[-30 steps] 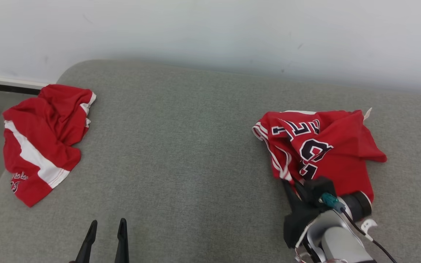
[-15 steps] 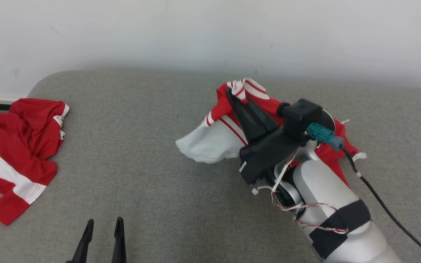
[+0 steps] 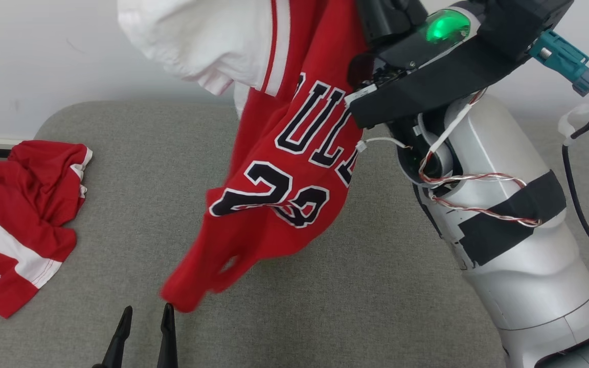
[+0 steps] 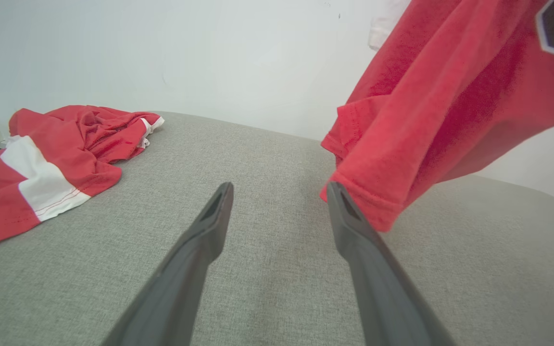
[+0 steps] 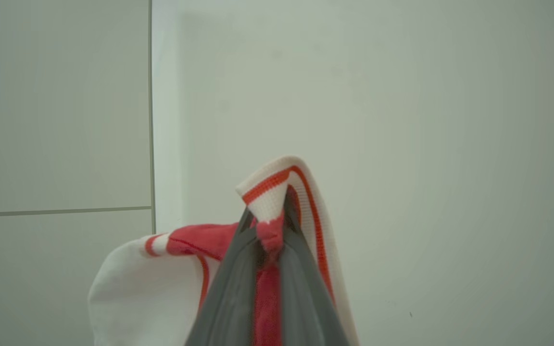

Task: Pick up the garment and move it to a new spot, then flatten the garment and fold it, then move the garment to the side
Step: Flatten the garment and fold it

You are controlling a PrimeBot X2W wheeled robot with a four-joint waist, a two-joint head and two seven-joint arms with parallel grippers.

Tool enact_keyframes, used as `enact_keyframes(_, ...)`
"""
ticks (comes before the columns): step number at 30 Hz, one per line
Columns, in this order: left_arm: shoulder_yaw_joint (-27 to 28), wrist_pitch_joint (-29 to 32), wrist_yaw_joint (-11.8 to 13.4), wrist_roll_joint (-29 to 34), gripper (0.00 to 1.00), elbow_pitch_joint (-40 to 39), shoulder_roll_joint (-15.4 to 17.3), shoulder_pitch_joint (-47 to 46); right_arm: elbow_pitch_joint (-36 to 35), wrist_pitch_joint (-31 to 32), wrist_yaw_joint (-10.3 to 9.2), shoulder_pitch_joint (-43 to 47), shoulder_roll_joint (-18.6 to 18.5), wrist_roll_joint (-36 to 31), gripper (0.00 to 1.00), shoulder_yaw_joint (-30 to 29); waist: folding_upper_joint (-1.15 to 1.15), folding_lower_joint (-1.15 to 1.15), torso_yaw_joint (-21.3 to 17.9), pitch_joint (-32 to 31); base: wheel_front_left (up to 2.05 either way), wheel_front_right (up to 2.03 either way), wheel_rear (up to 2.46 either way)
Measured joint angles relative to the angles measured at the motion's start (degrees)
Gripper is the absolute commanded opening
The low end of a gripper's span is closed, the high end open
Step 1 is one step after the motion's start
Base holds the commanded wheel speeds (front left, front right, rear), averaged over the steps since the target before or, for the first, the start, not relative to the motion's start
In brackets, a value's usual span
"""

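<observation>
The garment (image 3: 284, 168), a red jersey with black-and-white lettering, a number and white trim, hangs in the air over the grey cushion (image 3: 356, 301). My right gripper (image 5: 267, 217) is shut on its ribbed white-and-red edge (image 5: 277, 185), high up against the white wall. In the head view the right arm (image 3: 504, 204) rises at the right, and its fingertips are cut off by the top edge. The garment's lowest red corner (image 4: 378, 202) dangles just beside my left gripper (image 3: 146, 314), which stands open and empty low over the cushion (image 4: 277, 269).
Another red-and-white garment (image 3: 18, 220) lies crumpled at the cushion's left end (image 4: 51, 158). A white wall (image 3: 69, 51) runs behind the cushion. A black cable (image 3: 581, 204) hangs from the right wrist.
The right arm has lifted the garment from the cushion's right side high into the air, so it now hangs unfurled. The head camera has shifted. The left gripper has stayed put.
</observation>
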Motion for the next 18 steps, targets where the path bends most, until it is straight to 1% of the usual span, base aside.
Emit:
enact_keyframes(2, -0.03, 0.00, 0.00, 0.00, 1.00, -0.02, 0.01, 0.03, 2.26, 0.09, 0.00, 0.56, -0.01, -1.98, 0.00, -2.78, 0.00, 0.00, -0.01, 0.02, 0.00, 0.00, 0.00)
enact_keyframes(5, 0.00, 0.00, 0.00, 0.00, 1.00, -0.09, 0.01, 0.15, 5.77, 0.68, 0.00, 4.25, 0.01, -5.84, 0.00, -7.92, 0.00, 0.00, -0.26, 0.16, 0.00, 0.00, 0.00)
enact_keyframes(7, -0.03, 0.00, 0.00, 0.00, 1.00, -0.12, 0.01, 0.34, 8.44, 1.21, 0.00, 8.26, -0.02, -8.03, 0.00, -11.73, 0.00, 0.00, -0.62, 0.29, 0.00, 0.00, 0.00)
enact_keyframes(12, -0.38, 0.00, 0.00, 0.00, 1.00, -0.15, 0.00, 0.38, 14.10, 1.57, 0.00, 19.86, -0.15, -16.45, 0.00, -22.38, 0.00, 0.00, -1.49, 0.62, 0.00, 0.00, 0.00)
enact_keyframes(15, -0.80, 0.00, 0.00, 0.01, 1.00, -0.18, -0.04, 0.31, 15.08, 0.48, -0.01, 25.40, -0.16, -18.84, 0.00, -29.22, 0.00, 0.00, -2.05, 0.88, 0.00, 0.00, 0.00)
enact_keyframes(18, -0.88, 0.00, 0.00, 0.10, 1.00, -0.19, -0.02, 0.30, 14.67, -0.49, 0.00, 29.02, -0.05, -20.11, 0.00, -34.96, 0.00, 0.00, -2.73, 0.93, 0.00, 0.00, 0.00)
